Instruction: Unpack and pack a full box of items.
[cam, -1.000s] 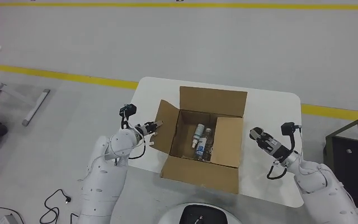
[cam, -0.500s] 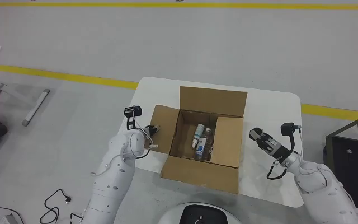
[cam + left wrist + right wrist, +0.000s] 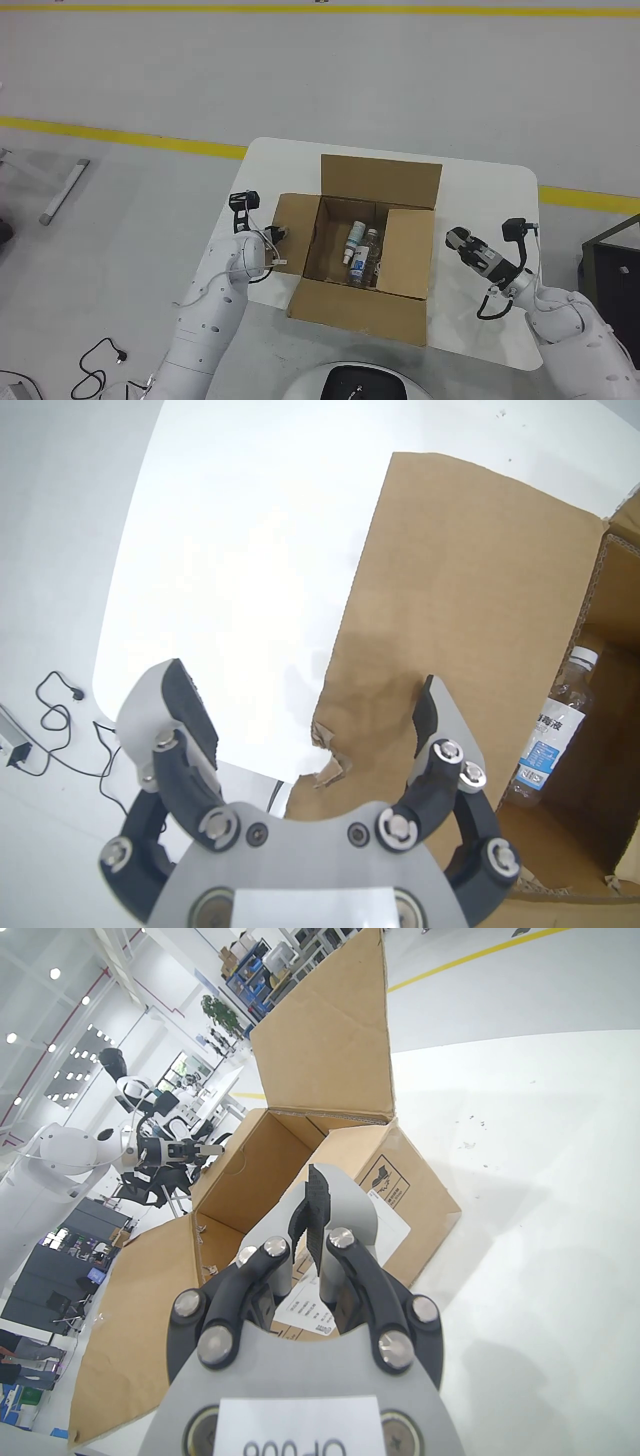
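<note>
On a grey hall floor [image 3: 300,70] crossed by yellow lines [image 3: 120,135] stands a white table [image 3: 480,190] with rounded corners. A dark cable [image 3: 100,355] lies loose on the floor by the table's left side, and a dark cabinet [image 3: 612,262] stands at the right edge of the top view. The right wrist view looks past the table to ceiling lights and shelving far across the room. A brown cardboard box [image 3: 360,305] sits in the middle of the table with its top open. Its far flap [image 3: 380,180] stands up, and its left flap [image 3: 292,230] spreads outward over the tabletop. A few small bottles lie on the box's bottom toward its middle. One is a clear bottle [image 3: 555,730] with a white cap and a blue-and-white label, lying on its side. Beside it, seen from above, is a white bottle [image 3: 356,236]. The left gripper [image 3: 305,695] hangs at the outer end of the left flap with its fingers spread wide. One finger is above the cardboard and the other above the table, with the flap's torn edge between them. Whether either finger touches the flap cannot be told. The right gripper [image 3: 317,1188] is over the table to the right of the box, apart from it. It points toward the box's labelled side wall, with its fingers pressed together on nothing.
</note>
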{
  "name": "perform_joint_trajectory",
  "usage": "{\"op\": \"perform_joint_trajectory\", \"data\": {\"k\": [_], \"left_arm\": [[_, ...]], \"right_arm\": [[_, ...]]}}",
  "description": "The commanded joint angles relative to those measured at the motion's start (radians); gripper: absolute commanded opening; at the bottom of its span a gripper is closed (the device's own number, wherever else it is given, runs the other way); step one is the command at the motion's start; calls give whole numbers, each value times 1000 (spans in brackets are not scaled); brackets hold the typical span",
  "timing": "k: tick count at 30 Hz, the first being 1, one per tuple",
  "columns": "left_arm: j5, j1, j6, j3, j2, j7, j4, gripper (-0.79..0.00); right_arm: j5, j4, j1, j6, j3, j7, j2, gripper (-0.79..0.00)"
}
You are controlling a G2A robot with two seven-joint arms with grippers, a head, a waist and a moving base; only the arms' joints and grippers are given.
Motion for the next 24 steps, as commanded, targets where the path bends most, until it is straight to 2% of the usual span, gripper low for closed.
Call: {"op": "perform_joint_trajectory", "data": {"k": [1,7,10,13,17,24], "left_arm": [[1,-1,-2,1,0,-1,5,0],[1,2,-2,0,1,-3,1,0],[-41,8,-10,-13,1,-3,-39,0],[-178,36,-73,-54,2,3,-141,0],[-191,85,-116,-74,10,-1,-281,0],[-294,133,-175,-68,15,-65,-456,0]], "right_arm": [[-1,-1,0,0,0,1,0,-785],[-3,-5,-1,0,1,2,-1,-785],[-4,-7,-3,0,3,0,-2,-785],[-4,-12,-8,-1,12,-4,-1,-785],[-2,-28,-17,-2,27,-7,1,-785],[-1,-62,-40,0,53,-9,4,-785]]}}
